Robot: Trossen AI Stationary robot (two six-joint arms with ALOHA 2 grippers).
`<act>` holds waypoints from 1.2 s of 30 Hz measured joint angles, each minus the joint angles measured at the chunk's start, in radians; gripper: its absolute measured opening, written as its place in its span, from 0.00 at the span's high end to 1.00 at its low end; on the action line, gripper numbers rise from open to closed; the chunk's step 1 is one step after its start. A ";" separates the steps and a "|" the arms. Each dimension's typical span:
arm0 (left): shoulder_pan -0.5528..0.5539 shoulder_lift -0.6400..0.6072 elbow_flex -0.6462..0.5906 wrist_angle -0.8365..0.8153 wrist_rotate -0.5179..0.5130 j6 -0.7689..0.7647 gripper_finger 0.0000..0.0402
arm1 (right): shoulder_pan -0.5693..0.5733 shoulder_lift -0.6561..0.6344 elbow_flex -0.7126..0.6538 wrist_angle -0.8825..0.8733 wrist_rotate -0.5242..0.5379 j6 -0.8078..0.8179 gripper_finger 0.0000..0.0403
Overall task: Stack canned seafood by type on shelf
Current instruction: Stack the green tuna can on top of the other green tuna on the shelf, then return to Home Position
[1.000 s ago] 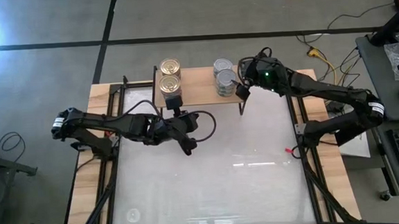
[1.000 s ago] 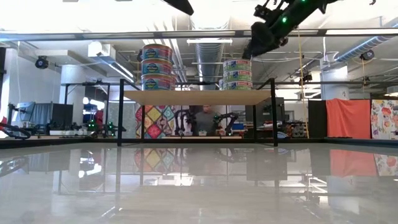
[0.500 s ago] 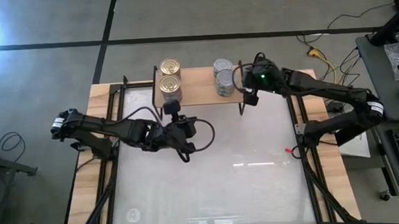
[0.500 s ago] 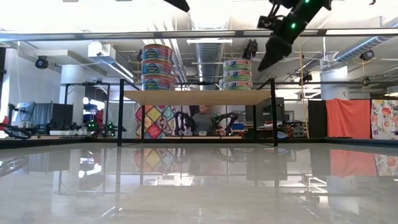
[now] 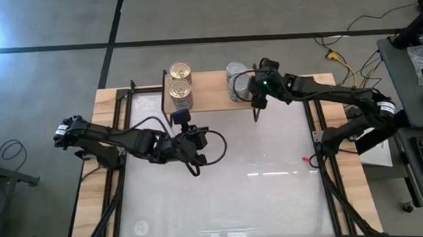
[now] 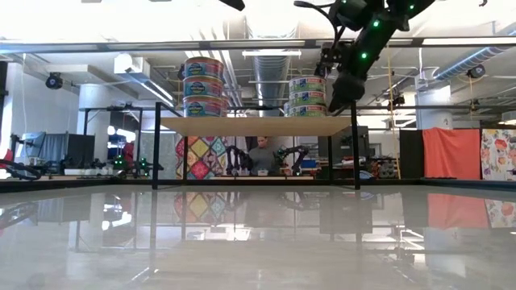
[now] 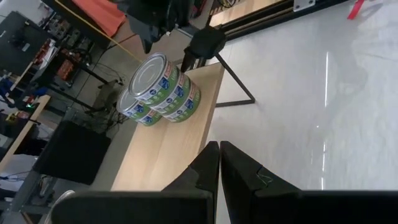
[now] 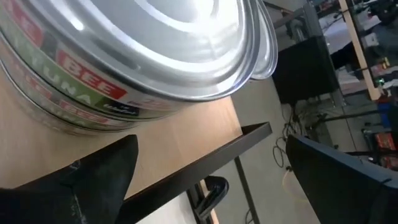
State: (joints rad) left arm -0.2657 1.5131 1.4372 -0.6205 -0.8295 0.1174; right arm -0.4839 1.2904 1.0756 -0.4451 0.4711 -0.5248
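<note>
Shelf (image 5: 209, 96): pale wood board, thin black legs. Gold-lidded round tins (image 5: 180, 81) stacked at one end, silver-lidded tins (image 5: 234, 82) at the other. Right gripper (image 5: 259, 99) spread wide, empty, just beside the silver stack. Left gripper (image 5: 196, 162) closed, empty, over the glossy white table (image 5: 231, 198).

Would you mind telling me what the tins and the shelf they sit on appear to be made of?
The silver-lidded tins look like bare polished metal: the lid mirrors the lights, with printed paper-like labels around the sides. The gold-lidded tins show a brassy, lacquered-looking lid. The shelf seems to have a light wooden board top, matt with a faint grain, on thin black legs, probably painted metal.
</note>
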 joint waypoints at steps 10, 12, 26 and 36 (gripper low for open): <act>0.001 0.000 0.000 -0.005 -0.003 0.000 1.00 | 0.016 0.008 0.000 0.001 -0.096 0.042 0.01; 0.001 0.000 0.000 -0.005 -0.003 0.000 1.00 | 0.022 0.008 0.000 0.000 -0.098 0.053 0.01; -0.023 -0.040 0.000 -0.098 0.122 -0.002 1.00 | 0.071 -0.075 0.087 -0.251 -0.157 0.200 0.01; -0.004 -0.260 -0.330 0.199 0.481 -0.006 1.00 | 0.272 -0.278 -0.153 0.032 -0.533 0.503 0.01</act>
State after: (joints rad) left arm -0.2701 1.2529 1.1071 -0.4217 -0.3489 0.1112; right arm -0.2123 1.0125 0.9222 -0.4132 -0.0621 -0.0216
